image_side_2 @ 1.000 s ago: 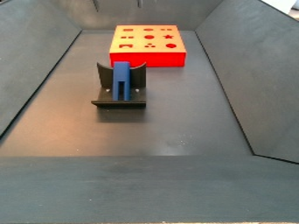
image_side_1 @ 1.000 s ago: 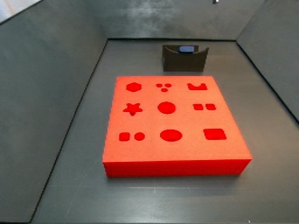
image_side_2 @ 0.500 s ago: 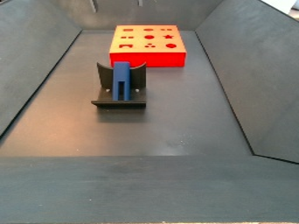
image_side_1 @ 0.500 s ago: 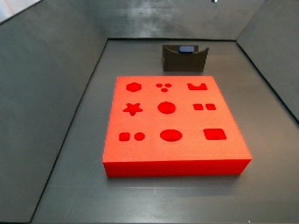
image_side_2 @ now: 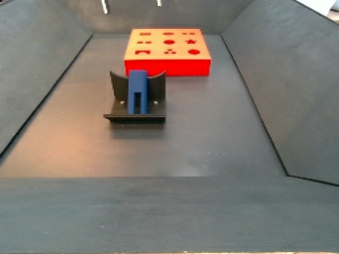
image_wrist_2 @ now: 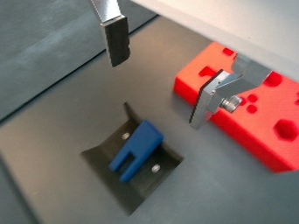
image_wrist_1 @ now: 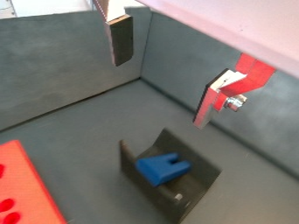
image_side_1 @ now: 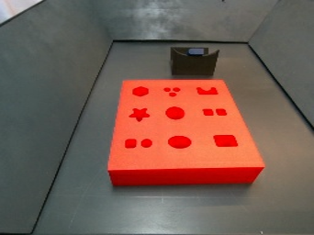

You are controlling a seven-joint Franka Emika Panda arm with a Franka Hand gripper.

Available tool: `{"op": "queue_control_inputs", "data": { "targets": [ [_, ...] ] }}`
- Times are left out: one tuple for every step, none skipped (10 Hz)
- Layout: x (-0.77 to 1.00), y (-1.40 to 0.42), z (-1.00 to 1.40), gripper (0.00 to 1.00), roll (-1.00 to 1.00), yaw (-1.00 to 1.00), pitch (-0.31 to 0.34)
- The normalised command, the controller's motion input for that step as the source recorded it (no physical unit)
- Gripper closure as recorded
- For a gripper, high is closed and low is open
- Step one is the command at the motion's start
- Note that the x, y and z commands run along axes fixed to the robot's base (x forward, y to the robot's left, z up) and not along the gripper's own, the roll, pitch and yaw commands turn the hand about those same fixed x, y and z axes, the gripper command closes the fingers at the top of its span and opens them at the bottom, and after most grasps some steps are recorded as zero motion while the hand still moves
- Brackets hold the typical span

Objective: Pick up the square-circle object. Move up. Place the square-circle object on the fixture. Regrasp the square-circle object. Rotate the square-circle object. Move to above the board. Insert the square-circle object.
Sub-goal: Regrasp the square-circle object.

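The blue square-circle object (image_side_2: 138, 91) stands in the notch of the dark fixture (image_side_2: 134, 116), prongs down; both wrist views show it there (image_wrist_1: 160, 168) (image_wrist_2: 135, 147). My gripper (image_wrist_1: 167, 70) (image_wrist_2: 162, 74) is open and empty, high above the fixture, with the object well below the gap between its fingers (image_wrist_2: 117, 44). Only its fingertips (image_side_2: 106, 6) show at the top edge of a side view. The red board (image_side_1: 240, 156) (image_side_2: 169, 67) lies flat beyond the fixture, its shaped holes empty. In a side view the fixture (image_side_1: 193, 62) stands behind the board.
Grey sloping walls (image_side_2: 47, 69) enclose the dark floor on all sides. The board's corner shows in both wrist views (image_wrist_2: 251, 122) (image_wrist_1: 24, 188). Open floor (image_side_2: 172, 159) lies in front of the fixture.
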Motion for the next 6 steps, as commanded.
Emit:
{"op": "queue_control_inputs", "data": {
  "targets": [
    [-0.01,-0.02,0.01,0.0,1.0,0.03,-0.003],
    [0.01,-0.02,0.0,0.0,1.0,0.03,0.008],
    [0.02,-0.02,0.0,0.0,1.0,0.03,0.013],
    [0.04,-0.02,-0.01,0.0,1.0,0.03,0.026],
    [0.05,-0.03,0.0,0.0,1.0,0.04,0.046],
    [0.06,-0.03,0.0,0.0,1.0,0.04,0.067]
  ]
}}
